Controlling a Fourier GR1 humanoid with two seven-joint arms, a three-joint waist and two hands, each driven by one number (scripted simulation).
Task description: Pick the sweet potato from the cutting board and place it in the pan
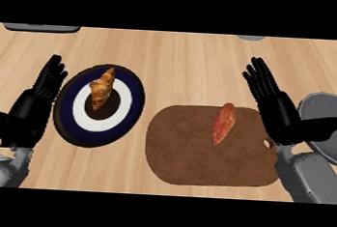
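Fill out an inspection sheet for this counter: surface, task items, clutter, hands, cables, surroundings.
Surface: light wooden counter, bare between the items.
Job's things: reddish-orange sweet potato lies on the brown rounded cutting board, untouched; grey round pan at the right edge, partly hidden behind the right hand.
Clutter: golden croissant on a dark blue and white ringed plate, left of the board.
Hands: black left hand open, fingers up, beside the plate; black right hand open, between board and pan.
Cables: nothing seen.
Surroundings: grey objects cut off at the top edge, unidentifiable.
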